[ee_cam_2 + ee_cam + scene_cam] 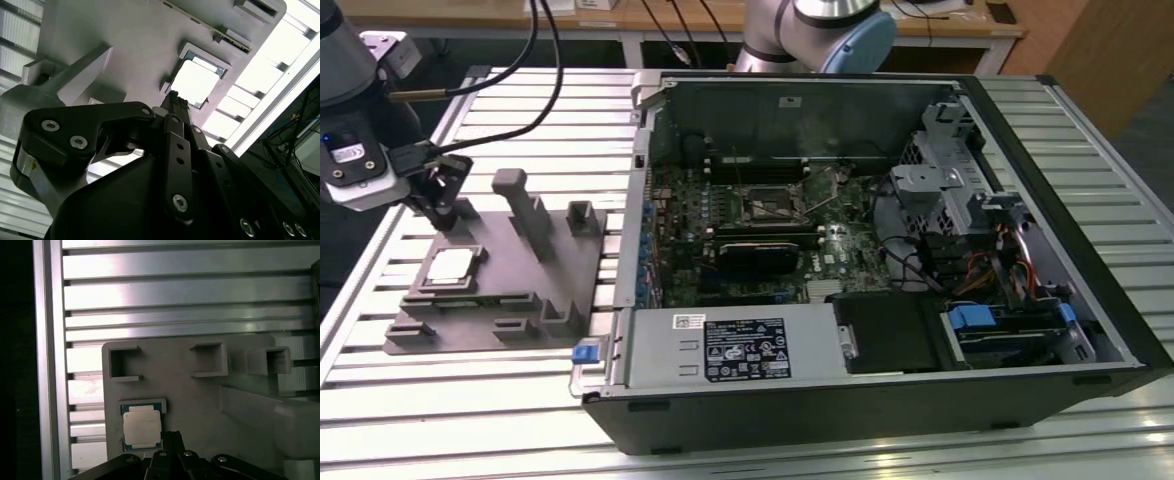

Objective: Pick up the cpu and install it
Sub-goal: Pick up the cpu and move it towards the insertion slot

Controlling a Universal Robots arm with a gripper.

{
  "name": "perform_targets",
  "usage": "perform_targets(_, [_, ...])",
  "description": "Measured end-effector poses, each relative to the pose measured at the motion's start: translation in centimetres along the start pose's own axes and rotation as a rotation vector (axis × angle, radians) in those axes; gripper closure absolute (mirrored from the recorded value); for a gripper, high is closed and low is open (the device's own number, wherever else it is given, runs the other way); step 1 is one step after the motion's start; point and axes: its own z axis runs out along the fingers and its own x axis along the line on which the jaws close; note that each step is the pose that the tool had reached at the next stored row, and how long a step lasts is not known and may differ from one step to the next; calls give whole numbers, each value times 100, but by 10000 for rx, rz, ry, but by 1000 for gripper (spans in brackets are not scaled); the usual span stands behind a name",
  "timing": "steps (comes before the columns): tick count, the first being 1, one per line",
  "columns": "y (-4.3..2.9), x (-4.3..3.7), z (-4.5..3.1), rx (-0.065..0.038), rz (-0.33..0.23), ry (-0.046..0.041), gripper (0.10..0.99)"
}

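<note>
I find the pincer (450,212) pressed together, pinching nothing, over the matte grey plastic fixture (520,290). The cpu (142,427), flat, square and shiny-topped, lies in a recess just beside the tips. The open computer case (854,400) stands well apart on the ribbed aluminium tabletop (454,400).

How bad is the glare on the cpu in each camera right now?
Second wrist view: the cpu is washed out to near white, as are the table slats beyond the fixture. First wrist view: the cpu is bright, but its outline and green border read clearly, and glare streaks the slats. Exterior view: it is evenly lit, pale against the grey fixture.
</note>
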Motion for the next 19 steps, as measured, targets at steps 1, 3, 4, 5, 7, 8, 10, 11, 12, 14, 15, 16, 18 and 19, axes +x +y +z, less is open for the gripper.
perform_targets(1, [-1, 5, 9, 0, 0, -1, 980])
perform_targets(3, [-5, 14, 28, 2, 0, 1, 980])
perform_targets(4, [-8, 19, 38, 1, 1, 1, 980])
perform_targets(5, [-11, 22, 46, 1, 1, 1, 980])
perform_targets(7, [-19, 31, 65, 2, 2, 2, 980])
perform_targets(8, [-23, 35, 74, 1, 2, 1, 980])
perform_targets(10, [-31, 41, 92, 1, 1, 0, 980])
perform_targets(11, [-34, 45, 100, 1, 2, 0, 980])
perform_targets(12, [-38, 49, 109, 1, 1, 0, 980])
perform_targets(14, [-45, 58, 126, 1, 1, 1, 980])
perform_targets(15, [-48, 62, 134, 1, 0, 1, 980])
perform_targets(16, [-51, 66, 142, 1, 1, 1, 980])
perform_targets(18, [-57, 73, 159, 1, 0, 1, 980])
perform_targets(19, [-60, 77, 168, 1, 1, 1, 980])
